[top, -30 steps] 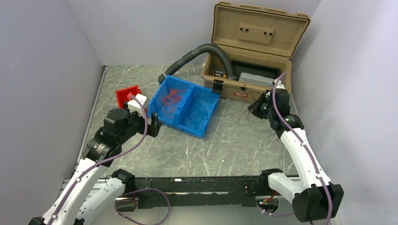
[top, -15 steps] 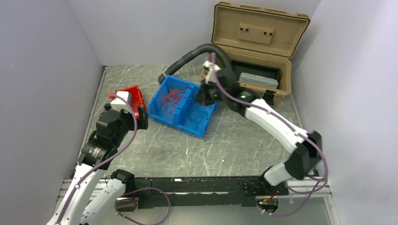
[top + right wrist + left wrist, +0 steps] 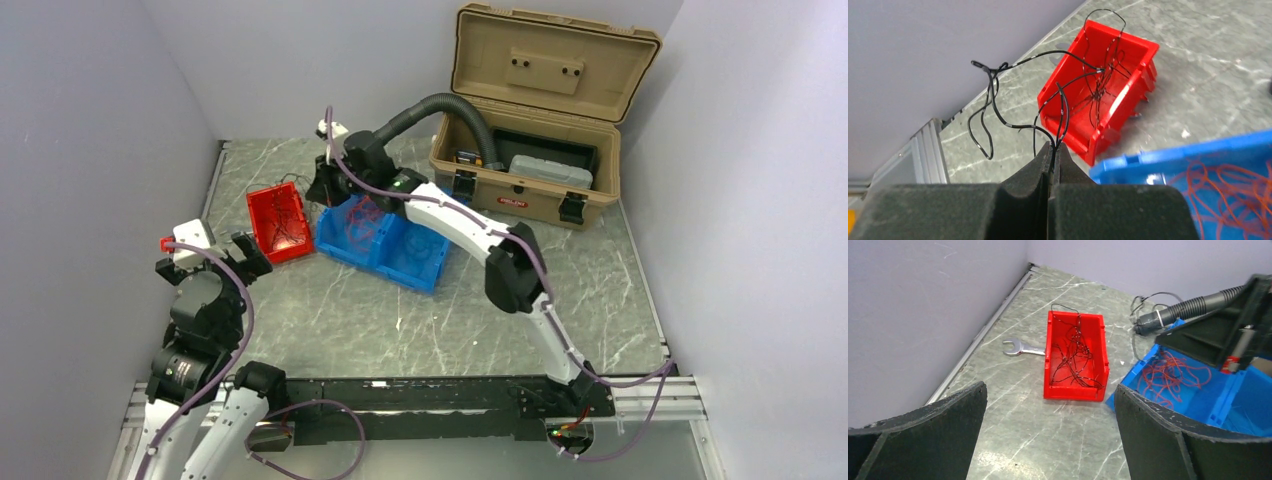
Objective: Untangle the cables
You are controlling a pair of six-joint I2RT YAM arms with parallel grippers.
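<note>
Over the grey marbled table (image 3: pixel 450 320), top view: right arm reaches across to the far-left side, right gripper (image 3: pixel 322 187) hanging betw. red bin (image 3: pixel 257 222) and blue bin (image 3: pixel 388 265), just beside both. Black cables (image 3: pixel 285 220) lie tangled in the red bin; red cables (image 3: pixel 362 215) fill the blue bin's left compartment. Left gripper (image 3: pixel 208 262) sits near the table's left edge, apart from the bins, jaws spread wide w/ nothing betw. them. Grey hose (image 3: pixel 420 108) arches from the open tan case (image 3: pixel 530 130) down to the table behind the blue bin.

Left wrist view: both fingers frame the shot, wide apart and empty. Red bin lies ahead w/ its black tangle, a wrench (image 3: pixel 1019 347) on the table right up against its left wall. Red cables show in the blue bin at right.

Right wrist view: jaws pressed fully together, pinching black cables at the tips. From there the strands loop up and off to the left, then pass in front of the red bin, one of the bin's own cables arching over its far rim. Blue bin's corner and red cables sit at lower right.
</note>
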